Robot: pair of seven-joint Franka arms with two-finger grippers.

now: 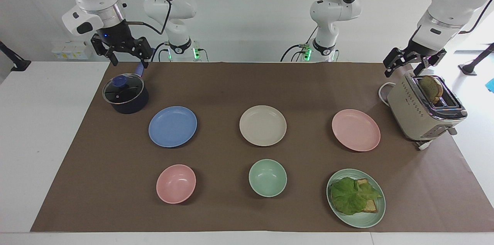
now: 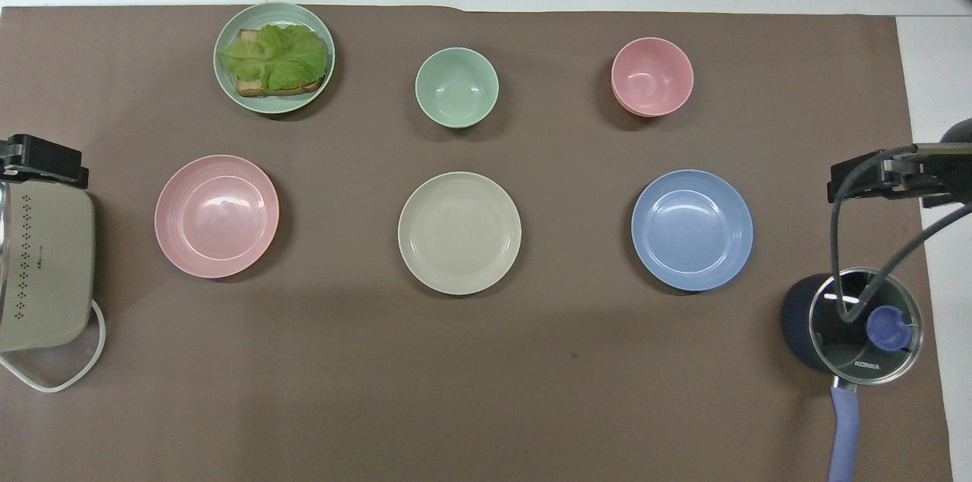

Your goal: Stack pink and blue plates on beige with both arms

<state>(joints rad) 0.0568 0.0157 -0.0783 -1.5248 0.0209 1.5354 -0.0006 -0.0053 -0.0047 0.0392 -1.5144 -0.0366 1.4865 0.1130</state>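
Observation:
Three same-size plates lie in a row across the brown mat. The beige plate [image 1: 263, 125] [image 2: 459, 232] is in the middle. Beside it, toward the right arm's end, lies the blue plate [image 1: 172, 126] [image 2: 692, 229]; toward the left arm's end lies the pink plate [image 1: 356, 129] [image 2: 216, 215]. All three are bare and apart from one another. My right gripper [image 1: 129, 59] [image 2: 873, 182] hangs open and empty near the pot. My left gripper [image 1: 403, 68] [image 2: 45, 163] hangs open and empty over the toaster's edge.
A dark pot with a glass lid [image 1: 125, 93] stands at the right arm's end, a beige toaster [image 1: 422, 110] holding a bread slice at the left arm's end. Farther from the robots sit a pink bowl [image 1: 176, 183], a green bowl [image 1: 267, 178] and a green plate [image 1: 364, 220] with lettuce on toast.

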